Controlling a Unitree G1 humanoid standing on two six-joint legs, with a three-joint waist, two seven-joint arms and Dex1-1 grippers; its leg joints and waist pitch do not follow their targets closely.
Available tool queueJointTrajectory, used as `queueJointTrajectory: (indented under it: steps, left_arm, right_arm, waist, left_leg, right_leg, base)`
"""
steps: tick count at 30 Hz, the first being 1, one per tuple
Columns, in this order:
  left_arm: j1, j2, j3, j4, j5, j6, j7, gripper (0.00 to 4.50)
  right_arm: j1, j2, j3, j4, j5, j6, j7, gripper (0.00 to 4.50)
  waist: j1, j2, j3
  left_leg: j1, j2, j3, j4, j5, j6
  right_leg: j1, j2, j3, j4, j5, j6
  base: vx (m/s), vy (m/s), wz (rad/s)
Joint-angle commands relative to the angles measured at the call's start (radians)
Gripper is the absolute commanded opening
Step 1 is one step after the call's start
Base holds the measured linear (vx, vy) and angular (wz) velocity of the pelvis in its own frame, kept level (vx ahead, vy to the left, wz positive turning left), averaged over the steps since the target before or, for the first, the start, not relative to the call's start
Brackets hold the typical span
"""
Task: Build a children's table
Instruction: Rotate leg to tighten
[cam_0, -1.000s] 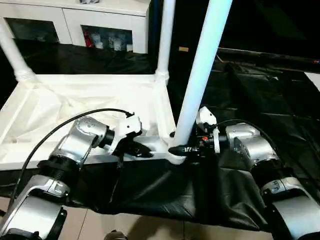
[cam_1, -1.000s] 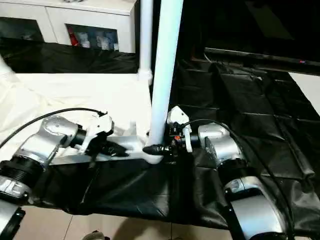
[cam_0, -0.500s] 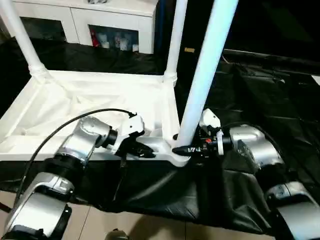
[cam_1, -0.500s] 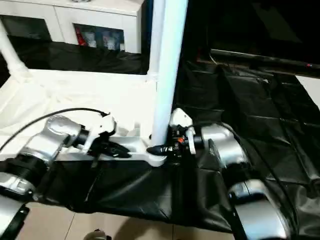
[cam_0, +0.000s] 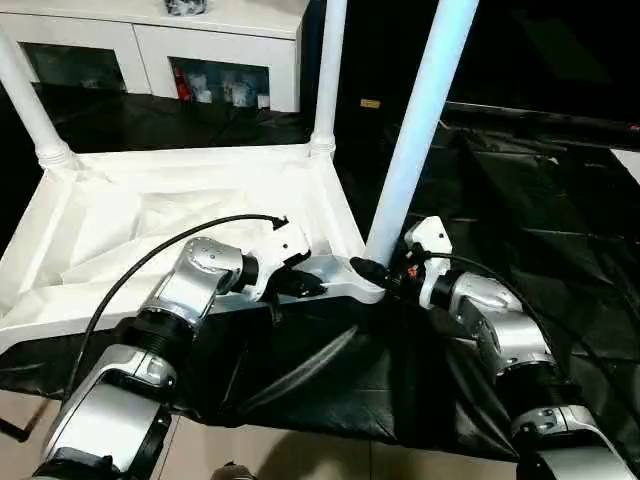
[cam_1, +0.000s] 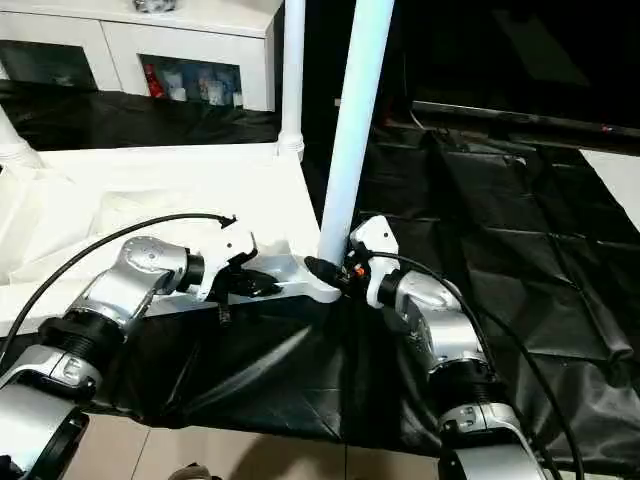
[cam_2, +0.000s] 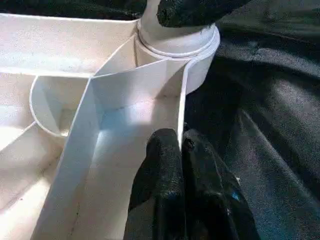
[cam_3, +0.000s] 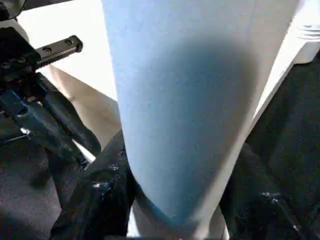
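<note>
The children's table lies upside down on a black sheet, its ribbed white top (cam_0: 150, 215) facing up. Three white legs stand in corner sockets: far left (cam_0: 25, 100), far right (cam_0: 327, 70) and near right (cam_0: 415, 130). My right gripper (cam_0: 372, 268) is at the foot of the near-right leg (cam_3: 175, 100). One black finger (cam_3: 95, 200) lies against each side of it. My left gripper (cam_0: 310, 287) is on the top's near rim, just left of that socket. Its fingertips (cam_2: 167, 145) are pressed together over the thin rim wall (cam_2: 182, 100).
A white glass-door cabinet (cam_0: 150, 50) stands behind the table. The black sheet (cam_0: 520, 200) spreads in folds to the right and hangs over the near edge above a tiled floor (cam_0: 300, 450). A black cable (cam_0: 150, 260) loops over my left forearm.
My right gripper's fingers have closed in on the leg's foot, and that forearm now reaches in from nearer me. The left gripper keeps its hold on the rim. The view has shifted.
</note>
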Motion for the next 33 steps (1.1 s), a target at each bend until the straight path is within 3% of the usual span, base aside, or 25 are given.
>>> queueJointTrajectory:
  steps: [1, 2, 3, 5, 6, 7, 8, 10, 15, 19, 23, 24, 25, 26, 28, 29, 32, 33]
  left_arm:
    - [-0.035, -0.049, 0.012, -0.049, -0.039, -0.047, 0.046, 0.00]
    - [-0.032, -0.046, 0.011, -0.049, -0.033, -0.052, 0.049, 0.00]
    - [-0.027, -0.039, 0.009, -0.047, -0.027, -0.067, 0.046, 0.00]
    - [-0.024, -0.034, 0.009, -0.045, -0.022, -0.077, 0.050, 0.00]
    - [-0.020, -0.030, 0.010, -0.048, -0.024, -0.084, 0.042, 0.00]
    - [-0.018, -0.026, 0.017, -0.050, -0.027, -0.081, 0.035, 0.00]
    - [-0.016, -0.024, 0.022, -0.053, -0.032, -0.080, 0.028, 0.45]
    - [-0.015, -0.023, 0.028, -0.056, -0.037, -0.073, 0.027, 0.56]
    - [-0.005, -0.006, 0.047, -0.067, -0.054, -0.082, 0.028, 1.01]
    - [0.024, 0.016, 0.076, -0.125, -0.092, -0.053, 0.002, 1.01]
    - [0.064, 0.058, 0.130, -0.241, -0.143, 0.055, 0.017, 1.01]
    - [0.117, 0.101, 0.156, -0.366, -0.191, 0.185, -0.006, 1.01]
    - [0.117, 0.101, 0.156, -0.366, -0.191, 0.185, -0.006, 1.01]
    - [0.153, 0.126, 0.164, -0.440, -0.225, 0.252, -0.028, 1.01]
    - [0.223, 0.174, 0.167, -0.576, -0.284, 0.357, -0.070, 1.01]
    - [0.247, 0.192, 0.165, -0.617, -0.297, 0.386, -0.082, 1.01]
    - [0.309, 0.240, 0.162, -0.709, -0.319, 0.462, -0.096, 1.01]
    - [0.330, 0.260, 0.161, -0.732, -0.328, 0.489, -0.104, 1.01]
  right_arm:
    - [0.021, 0.065, 0.104, -0.009, -0.012, 0.018, 0.050, 2.68]
    - [0.022, 0.058, 0.102, -0.016, -0.025, 0.009, 0.026, 2.68]
    - [0.022, 0.044, 0.086, -0.034, -0.029, -0.005, -0.005, 2.98]
    - [0.019, 0.035, 0.064, -0.050, -0.016, -0.002, -0.019, 2.98]
    - [0.017, 0.022, 0.041, -0.067, 0.003, 0.005, -0.018, 2.98]
    - [0.018, -0.012, 0.009, -0.104, 0.032, 0.013, 0.005, 2.98]
    - [0.023, -0.039, -0.007, -0.132, 0.051, 0.018, 0.031, 3.10]
    - [0.030, -0.069, -0.020, -0.164, 0.073, 0.028, 0.067, 3.10]
    - [0.065, -0.177, -0.049, -0.249, 0.105, 0.040, 0.165, 3.10]
    - [0.084, -0.235, -0.063, -0.280, 0.120, 0.054, 0.178, 3.10]
    - [0.126, -0.278, -0.055, -0.386, 0.171, 0.150, 0.226, 3.10]
    - [0.148, -0.279, -0.033, -0.424, 0.185, 0.175, 0.248, 3.10]
    - [0.148, -0.279, -0.033, -0.424, 0.185, 0.175, 0.248, 3.10]
    - [0.154, -0.274, -0.019, -0.429, 0.188, 0.178, 0.256, 3.10]
    - [0.159, -0.260, 0.009, -0.427, 0.197, 0.191, 0.271, 3.10]
    - [0.158, -0.253, 0.021, -0.424, 0.197, 0.195, 0.275, 3.10]
    - [0.153, -0.231, 0.054, -0.426, 0.211, 0.230, 0.289, 3.10]
    - [0.145, -0.216, 0.074, -0.420, 0.209, 0.239, 0.294, 3.10]
  waist:
    - [-0.007, 0.015, -0.068]
    - [-0.007, 0.018, -0.070]
    - [-0.010, 0.015, -0.071]
    - [-0.010, 0.016, -0.074]
    - [-0.012, 0.015, -0.078]
    - [-0.012, 0.013, -0.078]
    - [-0.011, 0.011, -0.079]
    - [-0.010, 0.010, -0.079]
    - [-0.004, 0.005, -0.074]
    - [-0.004, 0.001, -0.068]
    - [-0.006, 0.006, -0.068]
    - [-0.008, 0.008, -0.067]
    - [-0.007, 0.019, -0.069]
    - [-0.013, 0.016, -0.062]
    - [-0.015, 0.018, -0.063]
    - [-0.018, 0.013, -0.062]
    - [-0.020, 0.021, -0.059]
    - [-0.021, 0.004, -0.060]
  left_leg:
    - [0.002, -0.006, 0.007, -0.077, -0.220, 0.000]
    - [0.001, -0.006, 0.006, -0.077, -0.207, 0.000]
    - [0.000, -0.006, 0.007, -0.075, -0.185, -0.001]
    - [0.000, -0.006, 0.007, -0.073, -0.160, 0.002]
    - [-0.004, -0.008, 0.008, -0.068, -0.114, 0.015]
    - [-0.005, -0.008, 0.008, -0.067, -0.103, 0.021]
    - [-0.005, -0.009, 0.010, -0.064, -0.092, 0.034]
    - [-0.006, -0.010, 0.011, -0.061, -0.078, 0.058]
    - [-0.009, -0.009, 0.012, -0.062, -0.107, 0.073]
    - [-0.007, -0.010, 0.013, -0.065, -0.147, 0.052]
    - [-0.009, -0.005, 0.008, -0.067, -0.149, 0.052]
    - [-0.007, -0.005, 0.009, -0.068, -0.159, 0.047]
    - [-0.006, -0.004, 0.008, -0.068, -0.162, 0.039]
    - [-0.008, -0.003, 0.008, -0.072, -0.188, 0.037]
    - [-0.003, -0.005, 0.009, -0.072, -0.209, 0.029]
    - [-0.008, -0.002, 0.006, -0.077, -0.200, 0.028]
    - [-0.001, -0.003, 0.009, -0.077, -0.219, 0.029]
    - [-0.004, -0.004, 0.009, -0.076, -0.213, 0.029]
  right_leg:
    - [0.056, -0.048, 0.049, -0.087, -0.248, -0.164]
    - [0.056, -0.049, 0.049, -0.084, -0.224, -0.173]
    - [0.057, -0.047, 0.050, -0.080, -0.189, -0.179]
    - [0.059, -0.047, 0.050, -0.073, -0.139, -0.192]
    - [0.063, -0.043, 0.050, -0.060, -0.043, -0.213]
    - [0.063, -0.043, 0.050, -0.058, -0.022, -0.219]
    - [0.065, -0.042, 0.050, -0.056, 0.013, -0.228]
    - [0.067, -0.039, 0.050, -0.052, 0.048, -0.240]
    - [0.069, -0.044, 0.049, -0.060, -0.008, -0.235]
    - [0.065, -0.047, 0.048, -0.076, -0.157, -0.197]
    - [0.065, -0.047, 0.047, -0.075, -0.173, -0.183]
    - [0.062, -0.046, 0.047, -0.076, -0.187, -0.184]
    - [0.062, -0.048, 0.048, -0.071, -0.182, -0.193]
    - [0.059, -0.046, 0.046, -0.080, -0.215, -0.189]
    - [0.055, -0.045, 0.046, -0.082, -0.251, -0.192]
    - [0.057, -0.045, 0.046, -0.078, -0.235, -0.200]
    - [0.050, -0.041, 0.047, -0.082, -0.249, -0.200]
    - [0.053, -0.040, 0.047, -0.080, -0.247, -0.197]
  base:
    - [0.000, 0.000, 0.00]
    - [0.000, 0.000, 0.00]
    - [0.000, 0.000, 0.00]
    - [0.000, 0.000, 0.00]
    - [0.000, 0.000, 0.00]
    - [0.000, 0.000, 0.00]
    - [0.000, 0.000, 0.00]
    - [0.000, 0.000, 0.00]
    - [0.000, 0.000, 0.00]
    - [0.000, 0.000, 0.00]
    - [0.000, 0.000, 0.00]
    - [0.000, 0.000, 0.00]
    - [0.000, 0.000, 0.00]
    - [0.000, 0.000, 0.00]
    - [0.000, 0.000, 0.00]
    - [0.000, 0.000, 0.00]
    - [0.000, 0.000, 0.00]
    - [0.000, 0.000, 0.00]
